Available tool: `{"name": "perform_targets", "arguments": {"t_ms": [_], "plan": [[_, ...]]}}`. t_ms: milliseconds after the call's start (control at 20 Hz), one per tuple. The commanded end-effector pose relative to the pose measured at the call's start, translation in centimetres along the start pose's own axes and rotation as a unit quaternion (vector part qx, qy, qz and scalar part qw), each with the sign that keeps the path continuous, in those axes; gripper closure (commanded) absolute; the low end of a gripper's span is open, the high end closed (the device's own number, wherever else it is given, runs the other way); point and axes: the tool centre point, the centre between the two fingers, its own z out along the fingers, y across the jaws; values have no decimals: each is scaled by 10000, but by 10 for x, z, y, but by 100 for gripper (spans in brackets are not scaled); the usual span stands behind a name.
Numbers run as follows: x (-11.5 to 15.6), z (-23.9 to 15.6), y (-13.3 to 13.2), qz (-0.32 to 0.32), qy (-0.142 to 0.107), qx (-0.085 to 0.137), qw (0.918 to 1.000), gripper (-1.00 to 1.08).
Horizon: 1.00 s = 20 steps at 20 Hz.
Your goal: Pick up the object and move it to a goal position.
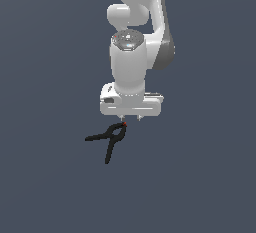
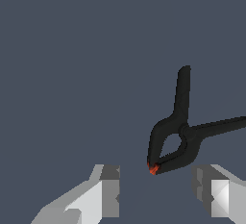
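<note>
While the gripper (image 2: 156, 196) is hanging with its fingers (image 2: 109, 189) spread wide and holding nothing, the spring clamp (image 1: 111, 139) is lying flat just below, its red-orange tip (image 2: 153, 169) sitting between them, probably positioned for a straddling descent.

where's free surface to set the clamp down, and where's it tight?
Nearly everything is bare: the gray surface is free on both sides of the exterior view and below the clamp. The only crowded patch is under the gripper, whose jaws stand open, with the clamp's red tip between them and its handles splaying toward the exterior view's lower left.
</note>
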Motion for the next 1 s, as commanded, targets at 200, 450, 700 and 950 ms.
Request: {"name": "perform_targets", "arguments": {"t_ms": [200,450,700,950], "plan": [[11,17,24,765,-324,187,9964,-20],[21,36,50,1601,-698,416,9837,-20],[28,56,78,2458,-1112,678,9605,-20],[32,76,104,3246,-1531,950,9286,-20]]}}
